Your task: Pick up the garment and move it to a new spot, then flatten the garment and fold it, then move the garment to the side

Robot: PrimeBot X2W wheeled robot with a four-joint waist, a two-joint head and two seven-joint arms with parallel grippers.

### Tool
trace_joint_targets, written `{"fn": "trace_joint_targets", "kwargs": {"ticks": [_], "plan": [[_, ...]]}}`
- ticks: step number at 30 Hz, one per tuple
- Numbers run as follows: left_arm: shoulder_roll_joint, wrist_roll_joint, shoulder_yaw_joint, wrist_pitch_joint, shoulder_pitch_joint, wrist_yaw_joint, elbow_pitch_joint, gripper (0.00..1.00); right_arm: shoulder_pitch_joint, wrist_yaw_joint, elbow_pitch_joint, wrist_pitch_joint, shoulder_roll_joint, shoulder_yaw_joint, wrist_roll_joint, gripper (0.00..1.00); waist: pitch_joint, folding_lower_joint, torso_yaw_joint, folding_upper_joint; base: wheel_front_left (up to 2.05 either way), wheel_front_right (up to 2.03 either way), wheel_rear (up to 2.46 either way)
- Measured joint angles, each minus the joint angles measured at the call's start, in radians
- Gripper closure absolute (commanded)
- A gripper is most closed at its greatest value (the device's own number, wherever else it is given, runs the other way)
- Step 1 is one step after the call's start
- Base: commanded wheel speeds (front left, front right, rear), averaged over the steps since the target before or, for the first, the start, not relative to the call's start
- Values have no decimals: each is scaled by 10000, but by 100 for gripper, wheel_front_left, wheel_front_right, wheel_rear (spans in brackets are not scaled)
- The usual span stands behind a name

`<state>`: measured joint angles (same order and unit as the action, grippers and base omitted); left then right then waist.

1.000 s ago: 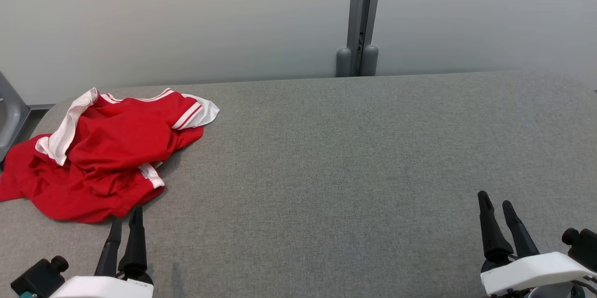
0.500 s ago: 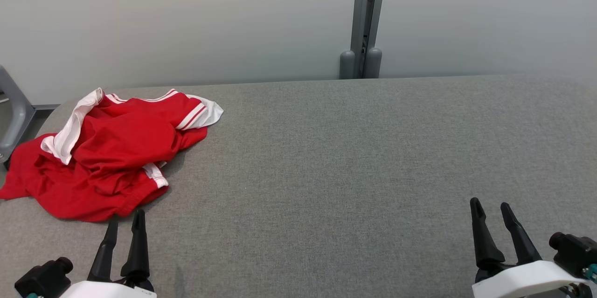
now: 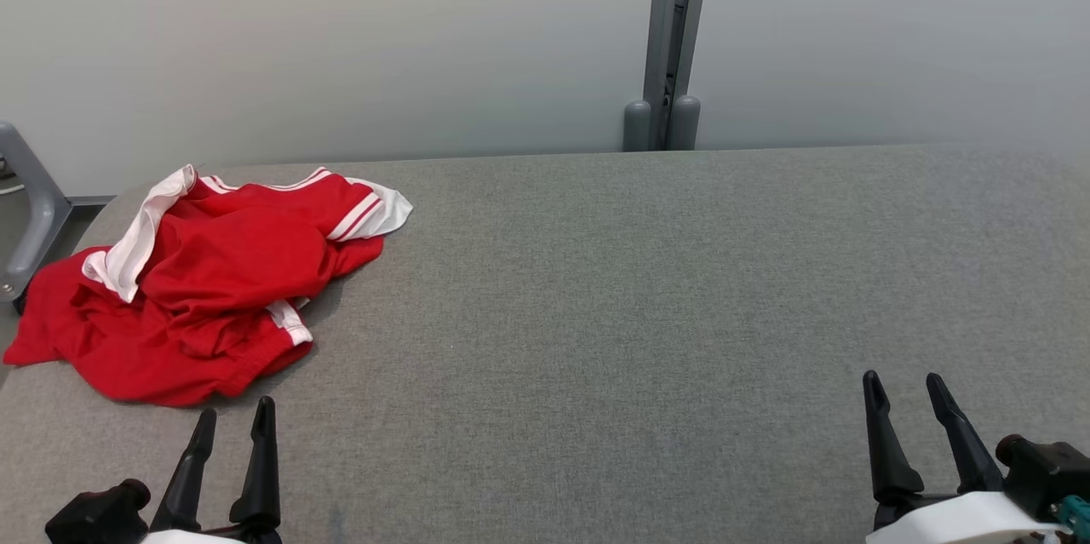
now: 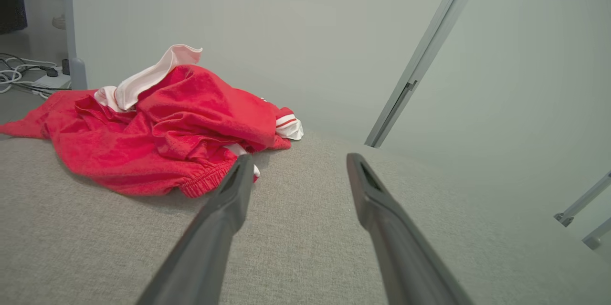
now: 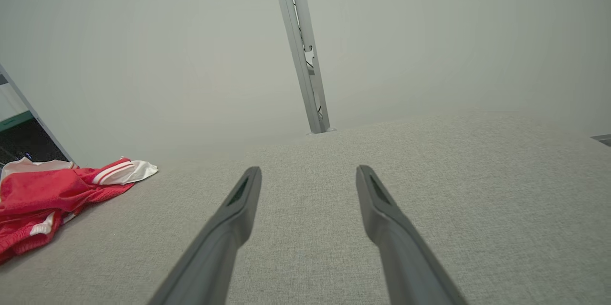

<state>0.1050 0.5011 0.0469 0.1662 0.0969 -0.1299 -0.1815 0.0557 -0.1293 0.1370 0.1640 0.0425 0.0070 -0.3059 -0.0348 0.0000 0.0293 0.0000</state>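
A crumpled red garment (image 3: 204,289) with white trim lies heaped at ten o'clock on the grey padded surface (image 3: 639,289), reaching its left edge. The left end effector (image 3: 237,406), at seven o'clock, hovers just short of the near hem, fingers spread and empty. The right end effector (image 3: 901,375), at five o'clock, is equally wide and empty, well apart. A clean pickup likely means pinching deep into the elastic hem and lifting high before carrying.

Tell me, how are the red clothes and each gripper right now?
Red garment: crumpled, unfolded, lying at the table's left end.
Left gripper: open, empty, just short of the garment.
Right gripper: open, empty, far from the garment.
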Motion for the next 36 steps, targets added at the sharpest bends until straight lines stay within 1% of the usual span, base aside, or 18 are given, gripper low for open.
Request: {"fn": "trace_joint_targets", "kwargs": {"ticks": [12, 18, 36], "plan": [[33, -1154, 125, 284, 154, -2, 136, 0, 62, 0, -6, 276, 96, -17, 1250, 0, -11, 0, 25, 0, 0, 0, 0], [86, -1668, 188, 405, 184, -2, 174, 0, 96, -2, -42, 403, 98, -224, 1766, 0, 20, 1, 21, 0, 0, 0, 0], [107, -2855, 332, 725, 299, -8, 6, 0, 188, -6, -196, 742, 67, -598, 2778, 0, 95, 0, -87, 0, 0, 0, 0]]}}
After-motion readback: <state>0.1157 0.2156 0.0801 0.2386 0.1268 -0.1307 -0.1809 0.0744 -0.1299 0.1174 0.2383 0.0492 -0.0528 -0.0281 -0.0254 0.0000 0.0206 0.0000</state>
